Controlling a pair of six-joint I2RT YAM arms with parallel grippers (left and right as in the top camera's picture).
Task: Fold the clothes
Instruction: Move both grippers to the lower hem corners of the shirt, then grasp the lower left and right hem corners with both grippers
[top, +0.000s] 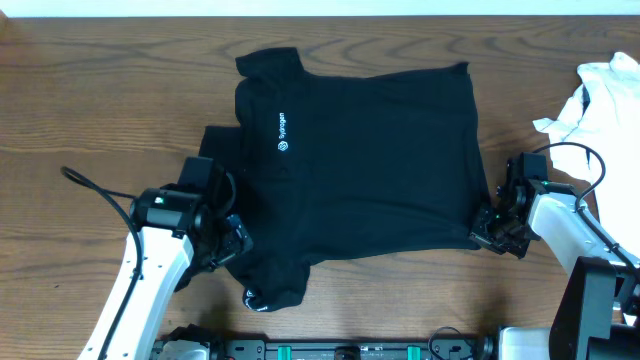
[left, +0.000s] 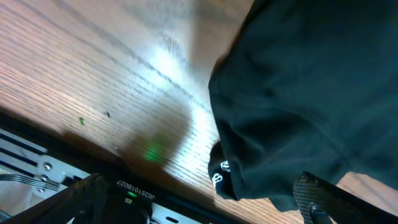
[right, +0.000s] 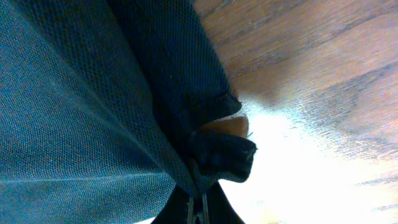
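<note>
The clothes, a black T-shirt (top: 370, 170) with a small white chest logo (top: 282, 135), lie spread flat on the wooden table. My right gripper (top: 490, 228) sits at the shirt's right-hand lower corner. In the right wrist view it (right: 198, 208) is shut on a bunched fold of the black fabric (right: 74, 112). My left gripper (top: 232, 240) is above the shirt's lower left edge. It (left: 199, 183) stands wide open, with the shirt's white-printed edge (left: 221, 171) lying on the table well below the fingers.
A crumpled white garment (top: 605, 100) lies at the table's far right edge. A black cable (top: 95, 188) loops over the table left of my left arm. The table's front rail (top: 350, 350) runs along the bottom.
</note>
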